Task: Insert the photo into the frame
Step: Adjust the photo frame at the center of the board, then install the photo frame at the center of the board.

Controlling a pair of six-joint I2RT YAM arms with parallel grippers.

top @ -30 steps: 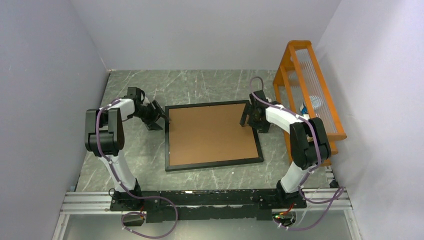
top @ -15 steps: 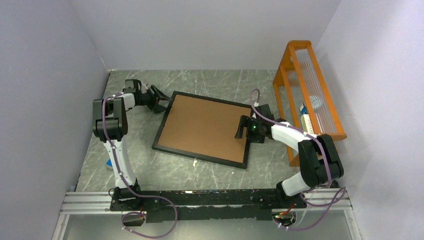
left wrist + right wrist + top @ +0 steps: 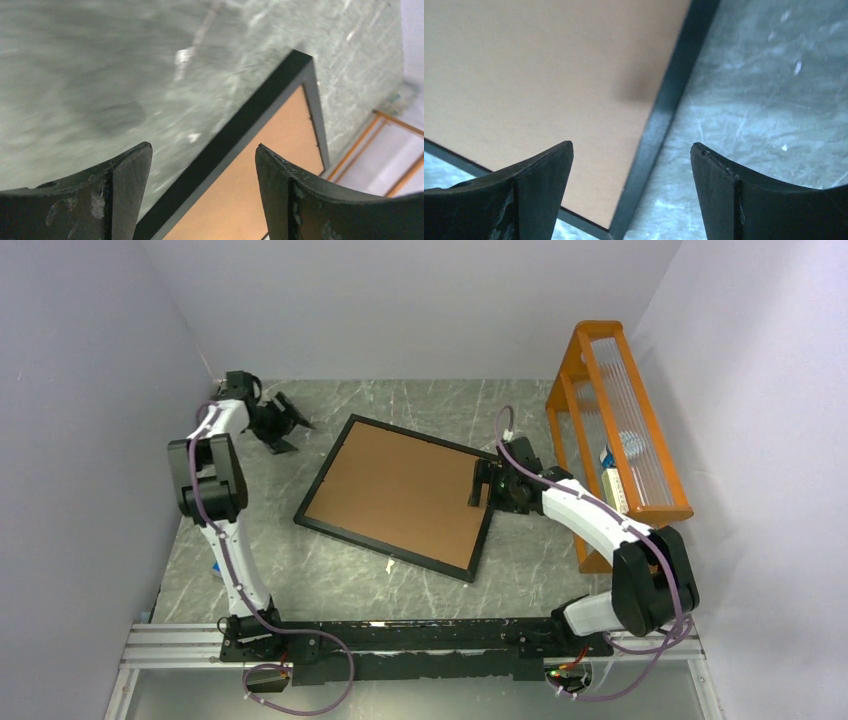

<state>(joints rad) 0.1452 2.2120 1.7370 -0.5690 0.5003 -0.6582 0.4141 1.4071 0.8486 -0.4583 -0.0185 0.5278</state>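
A: Status on the frame (image 3: pixel 325 469)?
B: Flat on the table (image 3: pixel 420 405), mid-scene, skewed to the table edges. The brown backing board (image 3: pixel 395 495) faces up inside it, so we're looking at its back.
A: Photo?
B: Not visible in any view. Could be under the board, can't tell.
A: Right gripper (image 3: pixel 477 485)?
B: Over the frame's right side, jaws wide, holding nothing. The wrist view shows the frame's black edge (image 3: pixel 664 110) running between the fingers, with board on one side and bare table on the other. My guess is it's lined up to pinch or nudge that edge. Contact: can't tell.
A: Left gripper (image 3: pixel 292 432)?
B: Far left, apart from the frame, also wide and empty. Its camera sees a corner of the frame (image 3: pixel 235 135) ahead. Looks parked clear, or staging for that corner.
A: Rack (image 3: pixel 598 328)?
B: The orange one, along the right wall near the right arm. Not involved.
A: Risk?
B: The frame is thin and probably slides easily, so a one-sided push would spin it. The board likely has to come out before any print goes in.
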